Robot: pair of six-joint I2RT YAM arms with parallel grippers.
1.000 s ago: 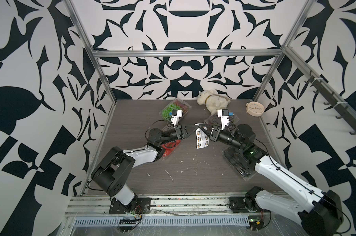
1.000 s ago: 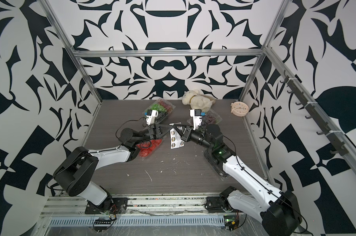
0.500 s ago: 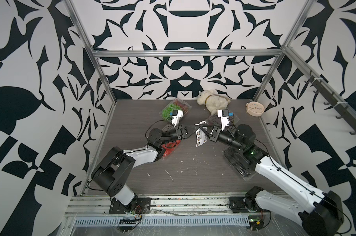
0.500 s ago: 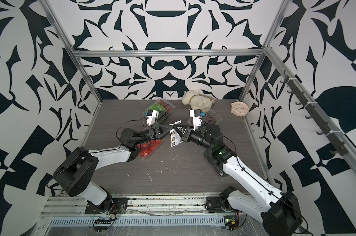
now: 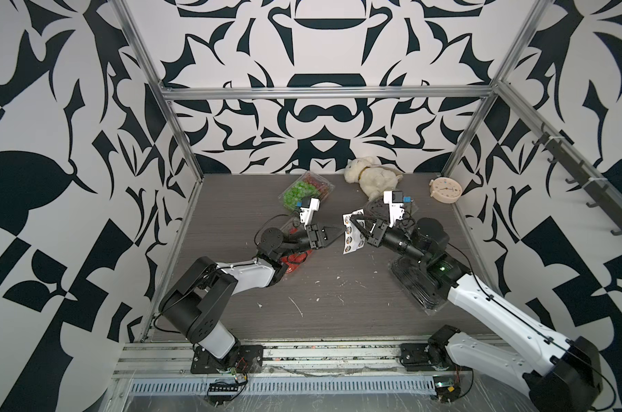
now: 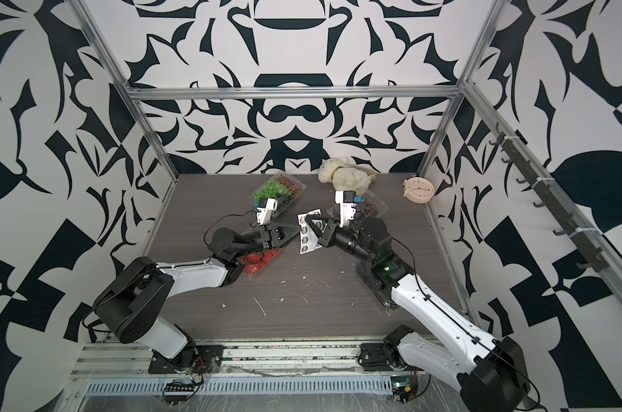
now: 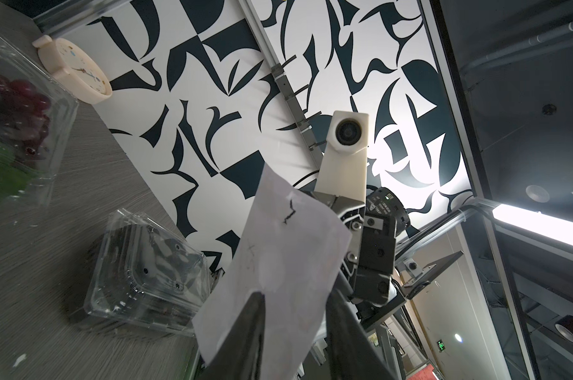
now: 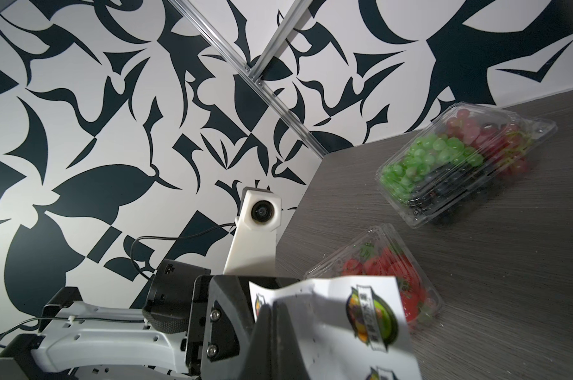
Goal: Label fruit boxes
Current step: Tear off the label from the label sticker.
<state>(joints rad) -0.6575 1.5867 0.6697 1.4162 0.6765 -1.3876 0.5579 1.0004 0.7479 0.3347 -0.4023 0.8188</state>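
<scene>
Counter (image 5: 338,303): dark wood-grain, flecked with small white scraps. Strawberry box (image 5: 295,260): clear clamshell, left of the sticker sheet (image 5: 348,244) and lower, lying on the counter partly under the left arm. First grape box (image 5: 304,189): green and red-purple grapes, left of the sheet and towards the back wall, lid closed. Left claw (image 5: 338,233): just left of the sheet, released, jaws parted in the left wrist view with their tips at the sheet's blank back; whether they touch it cannot be told. Sticker sheet: white, round printed labels, held upright in the air above the counter. Right claw (image 5: 357,228): at the sheet's right edge, clenched on the sheet, which curls over one finger in the right wrist view. Second grape box (image 6: 373,208): right of the sheet and behind it, largely hidden by the right wrist camera. Plush toy (image 5: 372,176): cream, right of the sheet by the back wall. Avocado box (image 5: 413,285): dark contents, right of the sheet and nearer the robot, partly under the right arm. Clock (image 5: 445,191): cream, round, far right of the sheet in the back corner.
</scene>
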